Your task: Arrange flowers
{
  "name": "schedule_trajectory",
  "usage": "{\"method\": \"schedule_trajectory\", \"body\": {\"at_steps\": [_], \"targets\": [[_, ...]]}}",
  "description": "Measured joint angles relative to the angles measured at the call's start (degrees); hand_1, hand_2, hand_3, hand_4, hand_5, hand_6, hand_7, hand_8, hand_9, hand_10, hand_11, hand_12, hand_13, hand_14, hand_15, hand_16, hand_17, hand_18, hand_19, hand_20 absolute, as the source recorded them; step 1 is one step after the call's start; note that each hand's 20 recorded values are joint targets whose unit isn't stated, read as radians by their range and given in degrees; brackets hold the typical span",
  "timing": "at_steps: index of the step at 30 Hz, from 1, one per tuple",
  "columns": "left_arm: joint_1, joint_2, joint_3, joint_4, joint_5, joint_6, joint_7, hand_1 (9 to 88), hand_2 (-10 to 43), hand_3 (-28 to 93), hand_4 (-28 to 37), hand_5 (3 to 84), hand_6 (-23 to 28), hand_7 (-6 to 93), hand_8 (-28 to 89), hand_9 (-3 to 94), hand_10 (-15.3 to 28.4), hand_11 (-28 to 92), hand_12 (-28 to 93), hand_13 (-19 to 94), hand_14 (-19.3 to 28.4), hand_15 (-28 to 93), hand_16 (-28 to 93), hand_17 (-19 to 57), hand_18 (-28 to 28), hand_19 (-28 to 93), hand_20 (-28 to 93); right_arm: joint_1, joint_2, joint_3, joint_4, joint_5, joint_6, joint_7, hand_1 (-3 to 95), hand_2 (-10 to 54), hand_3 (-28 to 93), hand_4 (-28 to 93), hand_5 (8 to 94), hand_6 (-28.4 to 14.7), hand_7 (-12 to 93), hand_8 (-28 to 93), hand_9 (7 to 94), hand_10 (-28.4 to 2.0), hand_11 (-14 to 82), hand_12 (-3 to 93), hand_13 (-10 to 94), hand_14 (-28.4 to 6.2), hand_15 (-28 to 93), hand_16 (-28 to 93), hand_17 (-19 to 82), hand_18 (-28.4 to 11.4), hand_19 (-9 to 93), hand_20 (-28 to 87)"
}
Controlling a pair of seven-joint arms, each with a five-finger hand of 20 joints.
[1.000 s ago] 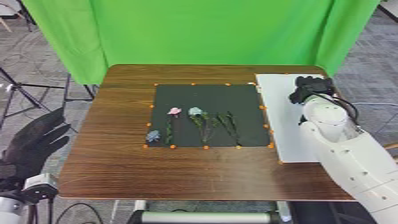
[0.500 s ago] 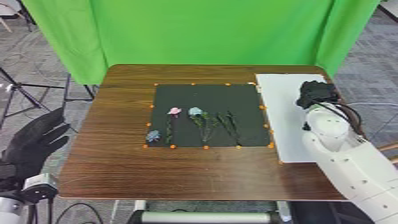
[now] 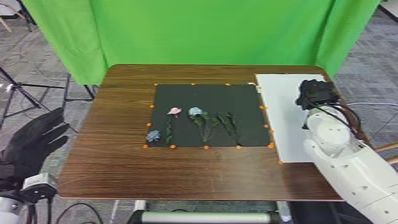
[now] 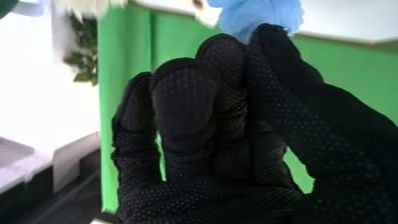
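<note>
My right hand [image 3: 317, 93] is over the white board [image 3: 289, 137] at the table's right. In the right wrist view, my right hand [image 4: 222, 135] has its thumb and fingertips together at the blue flower [image 4: 259, 15], pinching it. A cream bloom [image 4: 87, 6] and green leaves [image 4: 82, 47] are close by. On the black mat [image 3: 191, 91] lie a pink flower [image 3: 175, 111], a pale blue flower [image 3: 195, 111], a small blue bloom [image 3: 153, 135] and green stems [image 3: 228, 125]. My left hand [image 3: 32, 142] is open beside the table's left edge.
The brown table [image 3: 178, 175] surrounds the mat and board, with orange markers [image 3: 206, 147] along the mat's edges. A green curtain [image 3: 204, 32] hangs behind. A tripod [image 3: 22, 92] stands on the floor at the left.
My right hand has shifted slightly to the right and toward the near side over the white board. My left hand and the flowers on the mat have not moved.
</note>
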State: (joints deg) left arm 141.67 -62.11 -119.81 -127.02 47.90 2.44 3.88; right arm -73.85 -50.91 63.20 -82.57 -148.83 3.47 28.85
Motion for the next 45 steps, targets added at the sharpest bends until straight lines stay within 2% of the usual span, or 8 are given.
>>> {"method": "schedule_trajectory", "body": {"at_steps": [4,7,10,15,25,32,39,45], "targets": [[0.1,-0.04,-0.03,-0.01,0.00,0.00,0.00,24.1,-1.5,71,-27.9,25.6,2.3,23.6,-12,19.9,9.7,17,18,16,11.5,22,6,-10.3,18.2,39,10,-0.5,0.3,0.5,-1.4,-0.1,2.2,0.4,32.0,-9.5,92,-26,43.2,-1.0,51,-20,47.4,-12.1,47.8,32.0,51,-8.1,64,22,16,-19.3,69,47],[0.1,-0.07,-0.04,-0.02,0.00,0.00,0.00,24.0,-1.5,71,-27.9,25.6,2.3,23.7,-12,19.9,9.6,17,18,16,11.6,22,6,-10.3,18.2,39,10,-0.6,0.4,0.7,-2.2,-1.6,-0.4,0.4,34.1,-9.5,91,-27,47.2,0.0,53,-7,50.9,-10.9,48.0,32.2,54,-7.5,63,22,17,-19.2,69,46],[0.1,-0.10,-0.04,-0.03,0.00,0.00,0.00,24.0,-1.5,71,-27.9,25.6,2.3,23.6,-12,19.9,9.7,17,18,16,11.6,22,6,-10.3,18.1,39,10,-0.6,0.4,0.5,-2.1,-2.9,-1.7,0.3,30.9,-9.5,92,-26,41.9,-1.5,49,-20,46.2,-12.2,43.6,29.7,49,-8.1,62,21,14,-19.4,68,46],[0.1,-0.20,-0.06,-0.04,0.02,0.00,-0.03,23.9,-1.5,71,-27.9,25.6,2.4,23.4,-12,19.9,9.7,17,18,16,11.6,22,6,-10.3,18.1,39,10,-0.9,0.4,0.9,-2.7,-1.9,-2.1,0.1,29.5,-9.5,92,-26,37.0,-3.3,43,-19,42.0,-12.5,37.0,27.6,46,-8.3,59,20,12,-19.8,67,46],[0.1,-0.29,-0.06,-0.04,0.02,0.00,-0.08,24.0,-1.5,71,-27.9,25.6,2.4,23.3,-11,19.9,9.7,17,18,16,11.6,22,6,-10.2,18.0,39,10,-2.1,-0.7,4.1,-6.0,4.2,-13.8,-4.7,28.6,-9.5,93,-24,31.9,-5.3,33,-15,39.7,-12.3,21.0,23.2,44,-7.8,52,19,11,-19.6,65,46],[0.2,-0.31,-0.06,-0.05,0.02,0.00,-0.07,24.0,-1.5,71,-27.9,25.6,2.4,23.3,-11,19.8,9.7,17,18,16,11.7,22,6,-10.3,18.1,39,10,-2.6,-1.5,4.6,-7.6,6.3,-15.8,-6.2,29.1,-9.5,93,-24,33.3,-5.0,33,-14,43.6,-12.2,21.3,23.1,48,-6.9,51,20,11,-19.7,65,46],[0.1,-0.31,-0.03,-0.03,0.02,-0.02,-0.12,24.0,-1.5,71,-27.8,25.6,2.4,23.3,-11,19.9,9.7,17,18,16,11.7,22,6,-10.2,18.1,39,10,-2.3,-1.8,3.0,-6.5,4.6,-14.7,-6.3,34.9,-9.5,89,-28,47.0,0.3,48,-20,57.2,-8.7,39.8,29.2,61,-5.0,58,24,18,-19.0,70,46],[0.1,-0.24,-0.02,-0.01,0.02,-0.03,-0.20,24.0,-1.5,71,-27.7,25.6,2.4,23.3,-11,19.9,9.8,17,18,16,11.7,22,6,-10.3,18.1,39,10,-2.1,-2.1,1.2,-2.3,4.0,-6.9,-6.1,47.3,-9.5,85,-28,60.7,2.2,60,5,70.9,-6.2,31.6,51.1,76,-2.8,59,34,26,-18.9,75,46]]}}
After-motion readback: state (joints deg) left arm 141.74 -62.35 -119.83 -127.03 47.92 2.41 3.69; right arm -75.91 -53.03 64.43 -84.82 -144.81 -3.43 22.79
